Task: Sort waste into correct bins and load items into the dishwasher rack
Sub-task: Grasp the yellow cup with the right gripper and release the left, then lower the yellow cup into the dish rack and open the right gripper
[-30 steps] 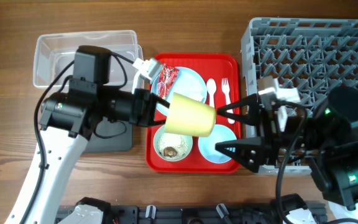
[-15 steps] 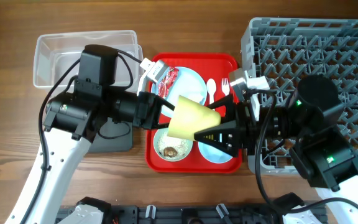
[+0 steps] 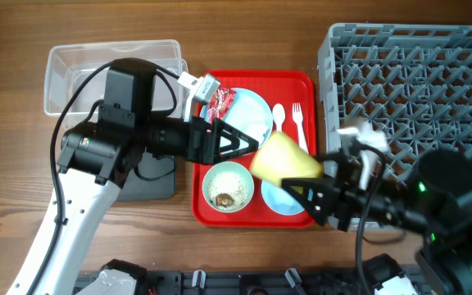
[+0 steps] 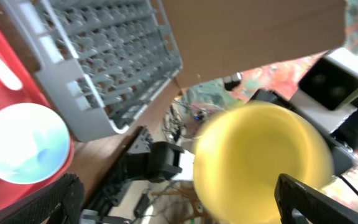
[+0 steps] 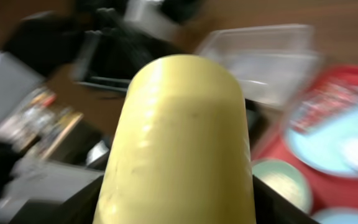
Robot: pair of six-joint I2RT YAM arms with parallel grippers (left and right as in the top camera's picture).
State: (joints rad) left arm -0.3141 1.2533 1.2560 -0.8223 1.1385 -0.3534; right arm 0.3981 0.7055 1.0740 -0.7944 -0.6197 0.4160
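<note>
Currently loading: right claw (image 3: 303,177) clamps yellow cup (image 3: 285,160); left claw (image 3: 240,143) spread, empty. Next: seat cup in dishwasher rack (image 3: 416,74).

No legible text, label, brand or number anywhere, red snack wrapper (image 3: 220,102) at far left of red tray (image 3: 256,75) printed but unreadable, wrist views too blurred to read.

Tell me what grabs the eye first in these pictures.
The yellow cup stands out, held tilted in the right gripper above the right side of the red tray, between the two arms. The left gripper stands open just left of it, and the big grey rack fills the right of the overhead view.
</note>
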